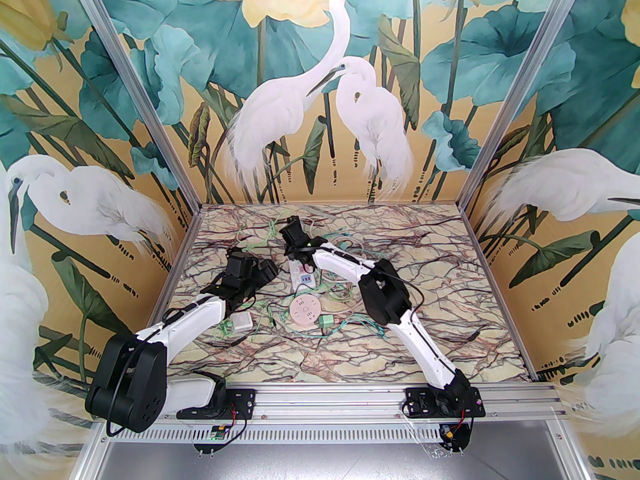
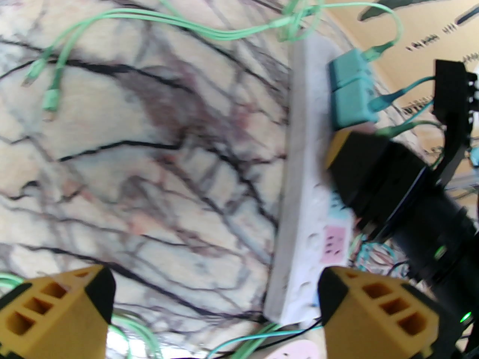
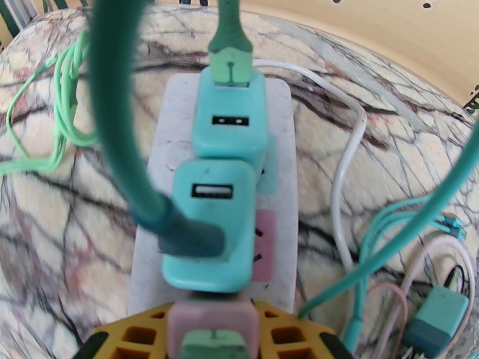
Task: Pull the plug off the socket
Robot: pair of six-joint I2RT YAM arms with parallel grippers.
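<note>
Top view, near edge of marble table (image 1: 450, 308): white adapter (image 1: 242, 322) beside L forearm, round pink socket (image 1: 304, 312) mid-table, green adapter (image 1: 326, 321) just R of it.

Next back, L gripper (image 2: 215, 290): fingers wide apart, nothing btwn them, at the near end of the white power strip (image 1: 301, 274). Can't tell if it touches.

R gripper (image 3: 213, 310) reaches over the strip from the R side, fingers closed on the pink plug (image 3: 213, 324), one pad each side. Plug sits on the strip's top face, right against the nearer teal charger (image 3: 213, 234). Can't tell if its pins are seated.

Further along the strip: that charger has a dark teal cable in its side. The 2nd teal charger (image 3: 230, 125) touches it and has a green USB lead on top.

White cable (image 3: 348, 155) curves along the strip's R side. Loose green cables (image 2: 239, 32) lie on the table L of the strip & past its far end.
</note>
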